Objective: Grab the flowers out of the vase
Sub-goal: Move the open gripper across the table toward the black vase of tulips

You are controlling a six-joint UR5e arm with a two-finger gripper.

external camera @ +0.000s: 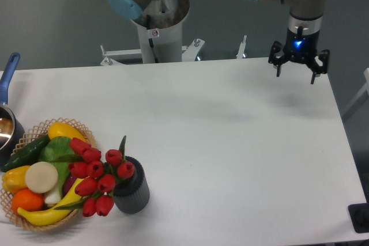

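Red flowers (98,180) leaning from ribbed vase (132,193)

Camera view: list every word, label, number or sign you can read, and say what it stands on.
No text is readable.
A small sticker on the robot base column is too small and blurred to read.
The gripper shows only a blue light, no lettering.

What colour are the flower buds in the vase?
Red buds on the flowers, green stems; clearest in the fixed camera view.
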